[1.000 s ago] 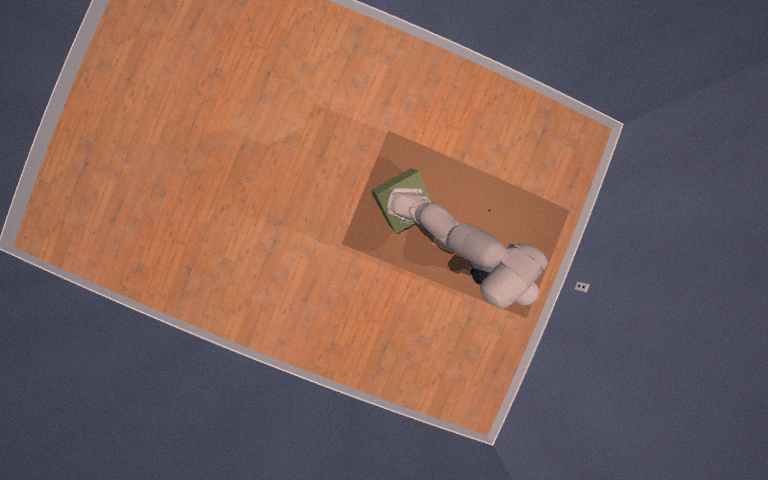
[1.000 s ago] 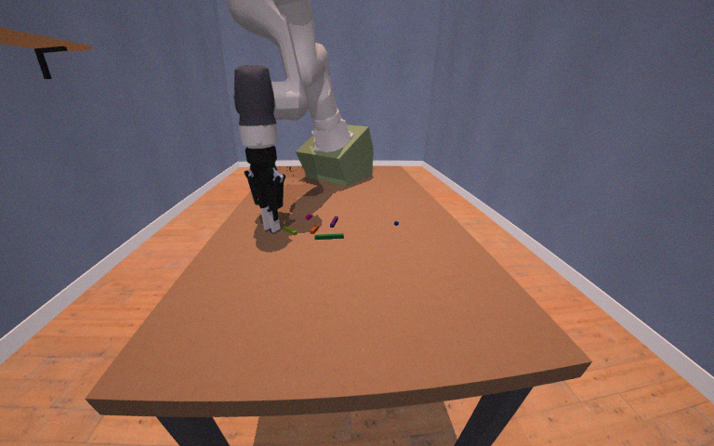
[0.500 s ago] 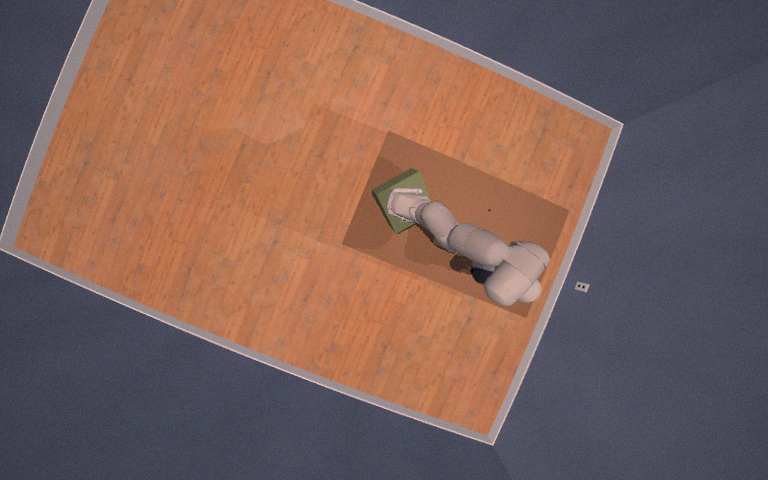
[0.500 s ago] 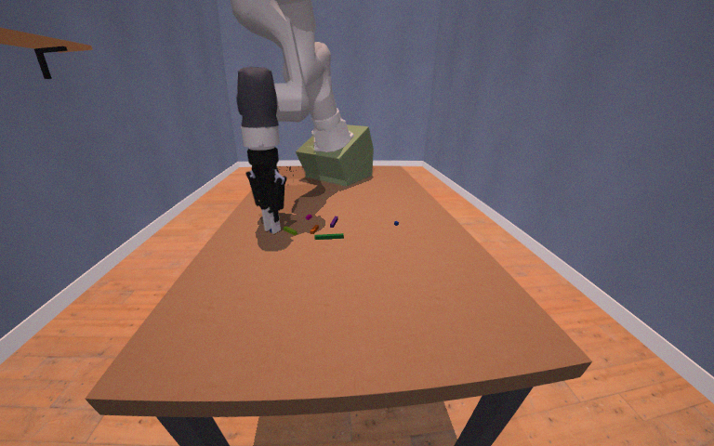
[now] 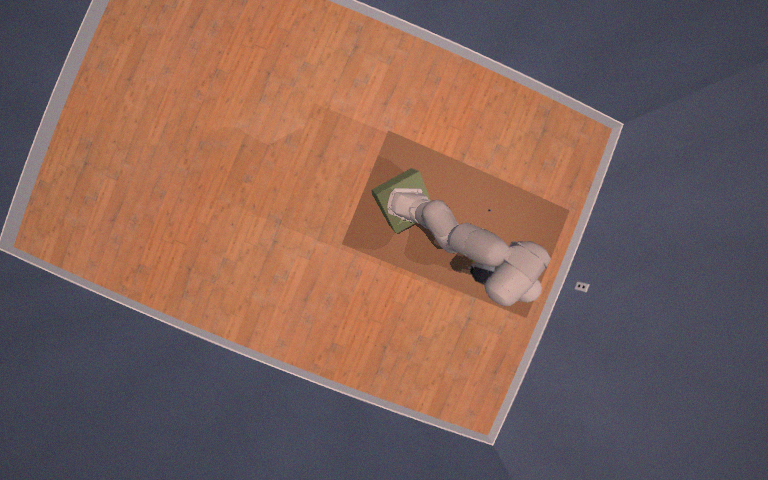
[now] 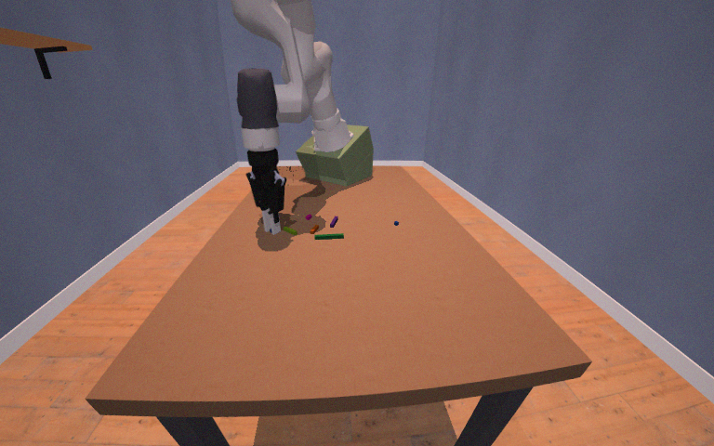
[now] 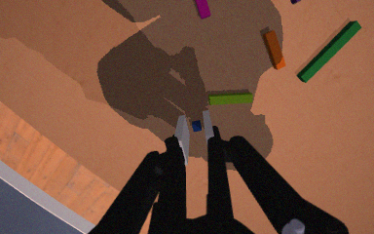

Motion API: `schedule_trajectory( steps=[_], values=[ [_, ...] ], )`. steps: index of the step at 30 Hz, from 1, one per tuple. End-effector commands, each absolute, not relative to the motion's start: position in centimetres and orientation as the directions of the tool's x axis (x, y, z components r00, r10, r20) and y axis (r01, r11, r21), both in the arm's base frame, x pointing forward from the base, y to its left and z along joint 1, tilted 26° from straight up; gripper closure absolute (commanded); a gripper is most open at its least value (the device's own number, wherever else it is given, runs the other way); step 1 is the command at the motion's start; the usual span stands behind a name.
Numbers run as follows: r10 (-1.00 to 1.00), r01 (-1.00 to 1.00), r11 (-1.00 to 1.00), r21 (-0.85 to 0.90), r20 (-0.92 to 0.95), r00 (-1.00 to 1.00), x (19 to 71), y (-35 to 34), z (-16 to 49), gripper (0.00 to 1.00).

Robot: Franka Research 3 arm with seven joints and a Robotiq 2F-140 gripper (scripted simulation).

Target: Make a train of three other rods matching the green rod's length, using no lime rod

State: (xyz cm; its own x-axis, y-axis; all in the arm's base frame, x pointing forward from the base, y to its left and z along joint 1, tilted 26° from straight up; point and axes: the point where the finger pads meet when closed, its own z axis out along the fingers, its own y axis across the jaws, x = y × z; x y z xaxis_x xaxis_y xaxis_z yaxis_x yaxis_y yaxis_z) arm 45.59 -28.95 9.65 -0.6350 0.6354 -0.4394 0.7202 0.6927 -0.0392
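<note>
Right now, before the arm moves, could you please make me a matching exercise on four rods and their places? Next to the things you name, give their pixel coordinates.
1. green rod (image 6: 328, 236) (image 7: 329, 52)
2. lime rod (image 6: 290, 230) (image 7: 231, 99)
3. magenta rod (image 6: 308, 216) (image 7: 203, 9)
4. orange rod (image 6: 314, 229) (image 7: 274, 48)

A. cut off by wrist view's top edge
B. lowest of four, wrist view
C. between lime and green rods
D. rightmost of four, wrist view

Pairs: 1-D, 2-B, 3-A, 4-C

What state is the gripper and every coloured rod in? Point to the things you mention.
Black two-finger gripper (image 6: 271, 229) (image 7: 196, 123): slightly open
Short blue rod (image 6: 271, 229) (image 7: 197, 126) between fingertips: ungripped
Other short blue rod (image 5: 489, 210) (image 6: 396, 223): lying apart
Long green rod (image 6: 328, 236) (image 7: 329, 52): flat
Lime rod (image 6: 290, 230) (image 7: 231, 99): flat
Orange rod (image 6: 314, 229) (image 7: 274, 50): flat
Magenta rod (image 6: 308, 216) (image 7: 203, 8): flat
Purple rod (image 6: 334, 221) (image 7: 295, 1): flat
</note>
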Motion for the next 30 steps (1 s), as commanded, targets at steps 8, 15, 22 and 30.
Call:
schedule_trajectory(
  steps=[8, 15, 22, 30],
  values=[
    [0.633, 0.718, 0.695, -0.037, -0.443, -0.635, 45.75, -29.10, 9.78, 0.97],
    [0.633, 0.718, 0.695, -0.037, -0.443, -0.635, 45.75, -29.10, 9.78, 0.97],
    [0.633, 0.718, 0.695, -0.037, -0.443, -0.635, 45.75, -29.10, 9.78, 0.97],
    [0.633, 0.718, 0.695, -0.037, -0.443, -0.635, 45.75, -29.10, 9.78, 0.97]
  ],
)
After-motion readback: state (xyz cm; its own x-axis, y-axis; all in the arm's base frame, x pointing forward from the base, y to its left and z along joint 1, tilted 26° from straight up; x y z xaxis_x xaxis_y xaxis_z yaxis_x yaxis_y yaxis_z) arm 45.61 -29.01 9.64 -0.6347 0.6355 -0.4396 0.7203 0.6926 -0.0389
